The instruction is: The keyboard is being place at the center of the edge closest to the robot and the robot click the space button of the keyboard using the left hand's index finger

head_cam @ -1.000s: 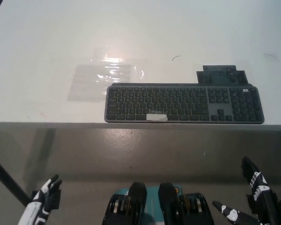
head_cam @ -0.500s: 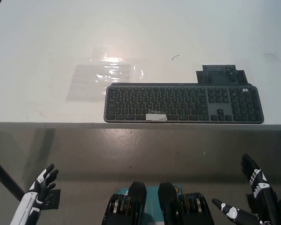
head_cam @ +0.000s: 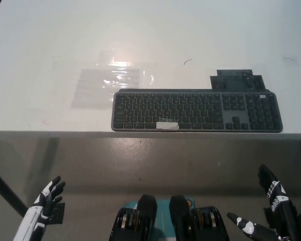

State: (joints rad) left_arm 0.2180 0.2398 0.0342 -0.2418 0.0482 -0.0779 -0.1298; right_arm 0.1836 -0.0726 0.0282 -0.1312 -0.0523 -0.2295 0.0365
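Seven o'clock: the white left hand is hovering, fingers spread, empty. Five o'clock: the black right hand is hovering, fingers apart. Toward one o'clock the keyboard is lying along the surface's near edge, awaiting a reach onto its space bar.

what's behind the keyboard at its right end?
A dark flat stepped piece lies on the table against the far edge of the keyboard. Whether it continues under the keyboard is hidden.
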